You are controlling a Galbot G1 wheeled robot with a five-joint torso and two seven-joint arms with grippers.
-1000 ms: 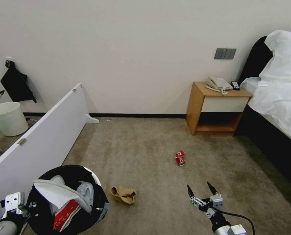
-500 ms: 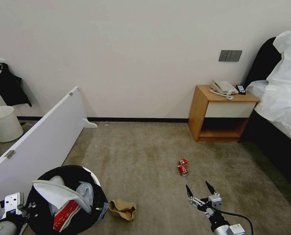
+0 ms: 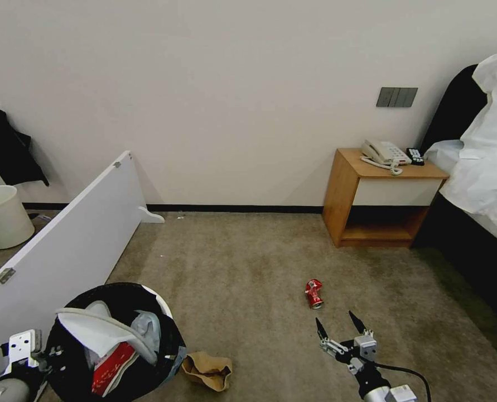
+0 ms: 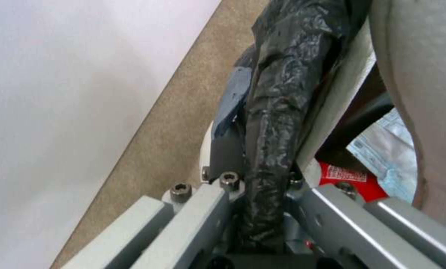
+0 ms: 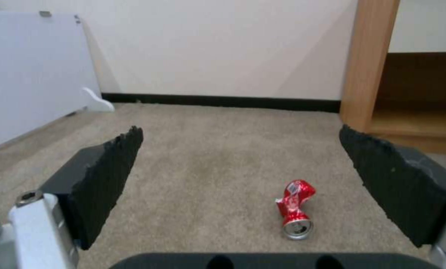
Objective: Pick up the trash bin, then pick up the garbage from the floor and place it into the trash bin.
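Trash bin (image 3: pixel 114 340) at lower left, pinched at its black-bagged rim by the left gripper (image 4: pixel 263 209), already stuffed with a slipper and red carton. Crushed red can (image 3: pixel 314 293) and torn brown cardboard (image 3: pixel 206 370) still on the carpet. Right gripper (image 3: pixel 340 333) spread wide and empty, just short of the can.

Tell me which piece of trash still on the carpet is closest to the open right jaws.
The crushed red can, lying on the carpet just ahead of the right gripper. The brown torn cardboard lies farther off, beside the trash bin.
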